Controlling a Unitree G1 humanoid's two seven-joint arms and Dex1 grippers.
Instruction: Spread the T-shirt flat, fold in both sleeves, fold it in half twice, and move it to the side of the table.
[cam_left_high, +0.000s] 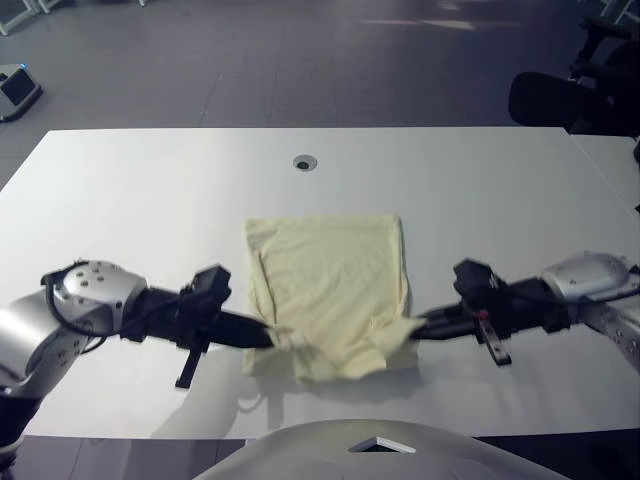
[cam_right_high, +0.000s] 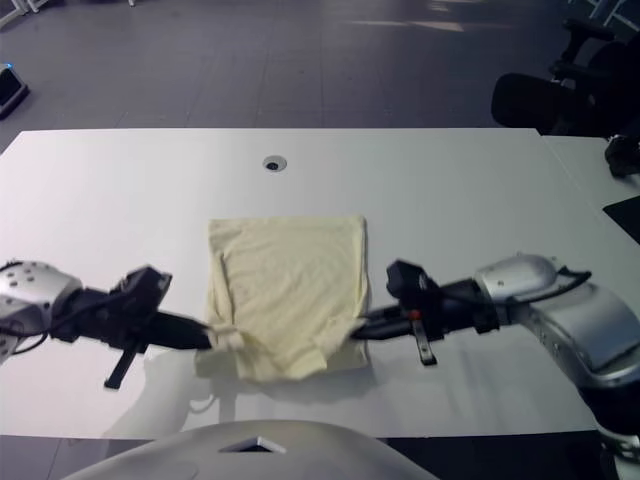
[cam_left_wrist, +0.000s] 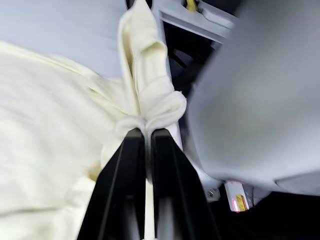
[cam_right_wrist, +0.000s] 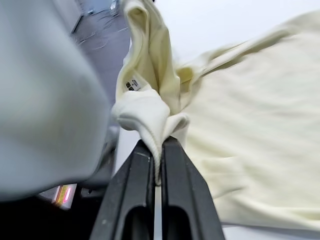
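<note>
Pale yellow T-shirt (cam_left_high: 330, 280), one, lies mid-surface on the white surface (cam_left_high: 140, 200) as a rectangle that looks sleeves-in, with its near edge lifted. Two tools: left tool (cam_left_high: 272, 338) clamped on the near left corner, right tool (cam_left_high: 418, 327) clamped on the near right corner, cloth bunched in each pinch. Risks: a bunched corner slipping out mid-fold; uneven arm travel skewing the fold; dragging lower layers so the tucked sleeves spill. One round cable port (cam_left_high: 305, 162) farther back, apart from the shirt.
</note>
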